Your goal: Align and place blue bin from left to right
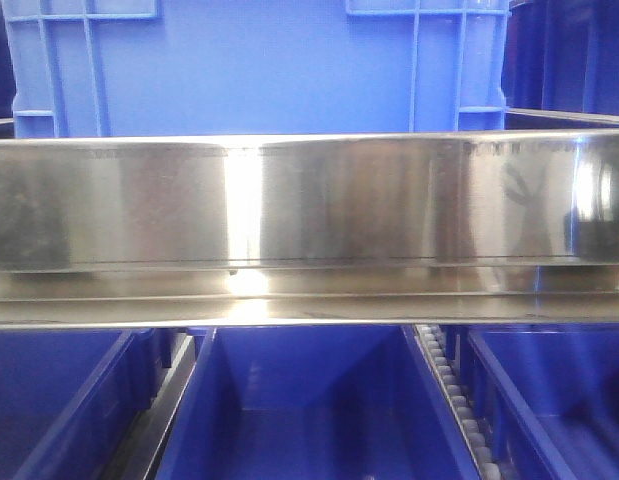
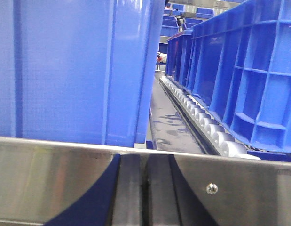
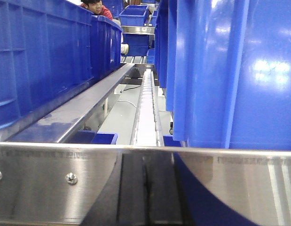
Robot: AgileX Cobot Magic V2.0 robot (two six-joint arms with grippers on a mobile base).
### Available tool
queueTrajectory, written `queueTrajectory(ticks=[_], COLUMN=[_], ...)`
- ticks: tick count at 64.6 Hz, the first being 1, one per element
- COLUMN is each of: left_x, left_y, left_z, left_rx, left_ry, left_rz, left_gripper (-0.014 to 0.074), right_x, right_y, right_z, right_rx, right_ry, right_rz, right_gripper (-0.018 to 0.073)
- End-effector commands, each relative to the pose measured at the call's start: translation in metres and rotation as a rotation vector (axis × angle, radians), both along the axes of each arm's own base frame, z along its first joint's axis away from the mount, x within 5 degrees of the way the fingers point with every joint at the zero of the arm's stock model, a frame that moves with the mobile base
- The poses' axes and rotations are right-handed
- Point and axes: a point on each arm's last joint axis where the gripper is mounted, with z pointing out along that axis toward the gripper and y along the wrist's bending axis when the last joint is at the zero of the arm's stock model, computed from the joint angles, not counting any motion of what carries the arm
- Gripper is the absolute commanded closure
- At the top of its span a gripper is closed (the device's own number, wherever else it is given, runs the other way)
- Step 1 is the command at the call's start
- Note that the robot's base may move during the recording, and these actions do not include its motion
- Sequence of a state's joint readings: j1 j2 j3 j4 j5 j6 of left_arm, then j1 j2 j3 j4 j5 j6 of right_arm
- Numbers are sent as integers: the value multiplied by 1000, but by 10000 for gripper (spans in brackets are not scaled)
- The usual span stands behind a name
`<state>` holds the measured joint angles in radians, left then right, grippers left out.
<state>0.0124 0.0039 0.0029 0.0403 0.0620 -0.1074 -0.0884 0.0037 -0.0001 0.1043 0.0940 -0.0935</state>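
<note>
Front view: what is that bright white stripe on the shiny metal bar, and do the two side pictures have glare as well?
Front view: a lamp reflection blows out into a white vertical streak on the steel rail, left of centre. Left wrist view: the blue bin is evenly lit, slightly soft up close. Right wrist view: white highlights dot its glossy wall.

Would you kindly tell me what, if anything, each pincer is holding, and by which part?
Nothing, it seems: the left pincer and right pincer look closed and empty, short of the blue bin.
</note>
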Motion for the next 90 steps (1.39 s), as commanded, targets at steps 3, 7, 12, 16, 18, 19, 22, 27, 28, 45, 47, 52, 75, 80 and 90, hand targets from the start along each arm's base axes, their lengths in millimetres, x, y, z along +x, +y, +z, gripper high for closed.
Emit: queueTrajectory(ticks=[3, 7, 12, 16, 18, 19, 22, 27, 28, 45, 47, 52, 75, 80, 90], left_x=[-1, -1, -1, -1, -1, -1, -1, -1, -1, -1, -1, -1, -9, -18, -46], left_y=[0, 0, 0, 0, 0, 0, 0, 0, 0, -1, -1, -1, -1, 0, 2], left_z=[4, 4, 4, 4, 4, 4, 4, 4, 4, 8, 9, 12, 48, 72, 129], left_rx=[-5, -5, -5, -5, -5, -5, -5, -5, -5, -4, -4, -4, -10, 29, 105], left_ry=[-32, -32, -32, -34, -34, -34, -34, -34, -34, -82, -98, -127, -243, -240, -287], left_rz=[-7, -7, -7, -8, -8, -8, -8, -8, -8, -10, -10, -12, -13, -2, 42], left_gripper=[706, 706, 706, 706, 706, 706, 706, 706, 706, 706, 706, 706, 706, 706, 653], right_x=[0, 0, 0, 0, 0, 0, 0, 0, 0, 0, 0, 0, -5, -11, -34], right_y=[0, 0, 0, 0, 0, 0, 0, 0, 0, 0, 0, 0, -1, 0, 4], right_z=[2, 2, 2, 2, 2, 2, 2, 2, 2, 3, 4, 5, 31, 54, 107], right_rx=[-2, -2, -2, -2, -2, -2, -2, -2, -2, -3, -4, -5, -17, -18, -21], right_ry=[-23, -23, -23, -23, -23, -23, -23, -23, -23, -36, -40, -59, -205, -233, -227], right_rz=[0, 0, 0, 0, 0, 0, 0, 0, 0, -1, -1, -3, -14, -7, 18], right_gripper=[721, 721, 721, 721, 721, 721, 721, 721, 721, 721, 721, 721, 721, 721, 721])
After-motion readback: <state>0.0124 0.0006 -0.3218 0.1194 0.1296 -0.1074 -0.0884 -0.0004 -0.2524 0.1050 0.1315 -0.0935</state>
